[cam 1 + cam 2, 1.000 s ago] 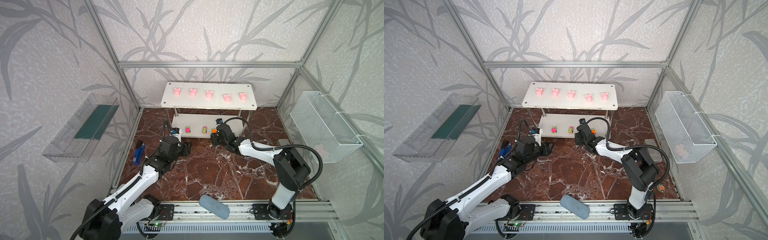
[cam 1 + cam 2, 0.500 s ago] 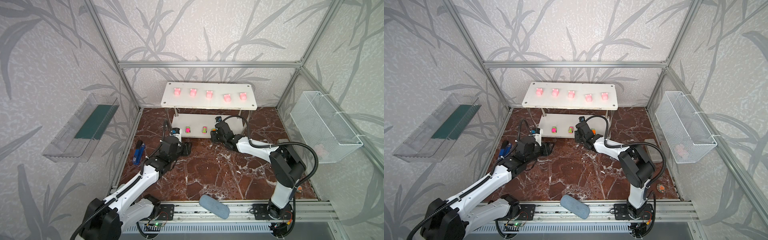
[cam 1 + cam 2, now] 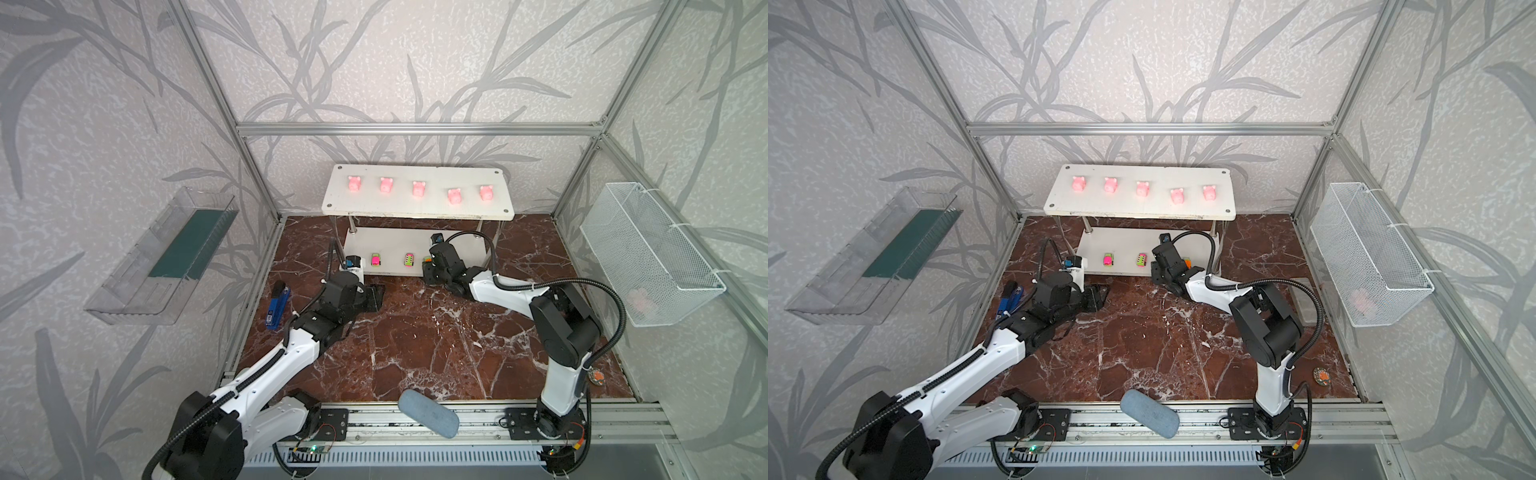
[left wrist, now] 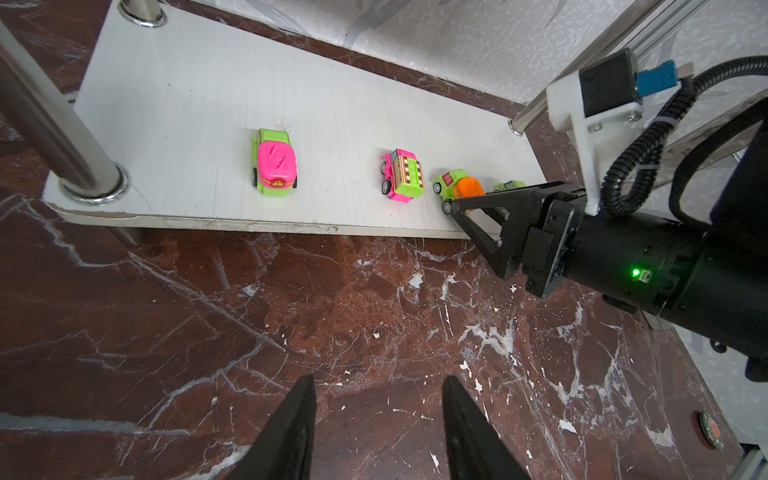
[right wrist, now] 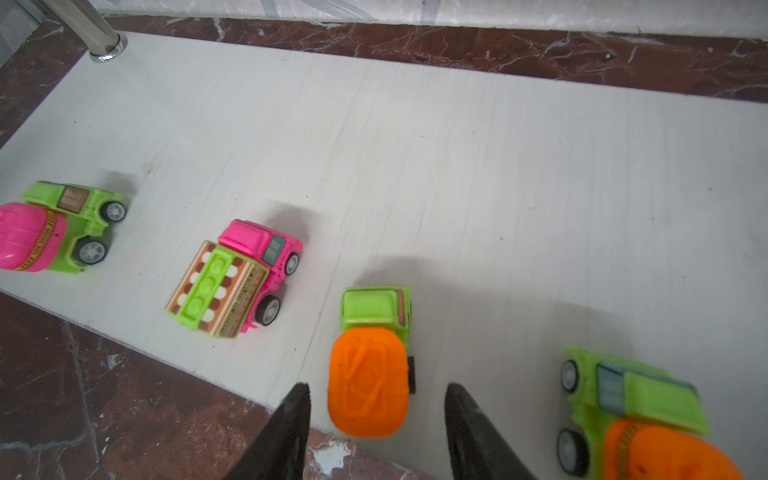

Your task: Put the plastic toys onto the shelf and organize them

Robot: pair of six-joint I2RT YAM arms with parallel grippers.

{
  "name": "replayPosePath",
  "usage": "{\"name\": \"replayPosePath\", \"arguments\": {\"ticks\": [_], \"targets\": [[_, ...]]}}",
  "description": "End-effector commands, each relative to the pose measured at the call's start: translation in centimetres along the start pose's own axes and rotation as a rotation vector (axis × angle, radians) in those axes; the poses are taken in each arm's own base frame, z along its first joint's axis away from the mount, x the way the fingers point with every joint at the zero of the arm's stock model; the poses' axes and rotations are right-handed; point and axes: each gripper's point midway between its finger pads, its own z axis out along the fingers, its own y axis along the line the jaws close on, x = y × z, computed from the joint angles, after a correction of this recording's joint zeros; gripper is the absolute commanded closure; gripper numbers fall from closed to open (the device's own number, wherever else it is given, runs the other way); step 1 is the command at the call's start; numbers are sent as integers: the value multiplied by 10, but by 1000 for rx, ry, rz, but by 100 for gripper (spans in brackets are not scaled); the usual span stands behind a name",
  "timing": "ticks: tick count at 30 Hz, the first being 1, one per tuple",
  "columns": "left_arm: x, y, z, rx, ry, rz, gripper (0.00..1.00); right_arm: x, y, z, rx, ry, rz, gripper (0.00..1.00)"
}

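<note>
The right gripper (image 5: 376, 390), now nearer the front edge of the white two-tier shelf (image 4: 208, 83), is straddling an orange-and-green plastic toy car (image 5: 370, 361) with released jaws, probably straightening it; the left gripper (image 4: 376, 380) is idling open.

Brightly lit from overhead in both top views. Washed out to a featureless glow on the pale-pink plastic pig figures (image 3: 418, 189). Softly shadowed under the white two-tier shelf (image 3: 415, 209). Slightly blurred on the nearest orange-and-green plastic toy car (image 5: 648, 399) in the right wrist view.
</note>
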Motion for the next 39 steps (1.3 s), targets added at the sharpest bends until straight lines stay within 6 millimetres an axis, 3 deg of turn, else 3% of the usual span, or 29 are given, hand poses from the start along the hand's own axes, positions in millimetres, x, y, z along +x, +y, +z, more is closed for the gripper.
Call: {"name": "replayPosePath", "arguments": {"ticks": [1, 14, 29, 39], "targets": [[1, -2, 2, 11, -2, -6, 52, -8, -1, 7, 1, -11, 10, 47], [4, 0, 8, 3, 9, -9, 52, -12, -1, 19, -5, -4, 14, 50], [4, 0, 12, 0, 15, -11, 52, -12, -11, 15, 40, -7, 70, 70], [7, 1, 11, 0, 15, -15, 52, -4, -21, 13, 97, 25, 124, 71]]}}
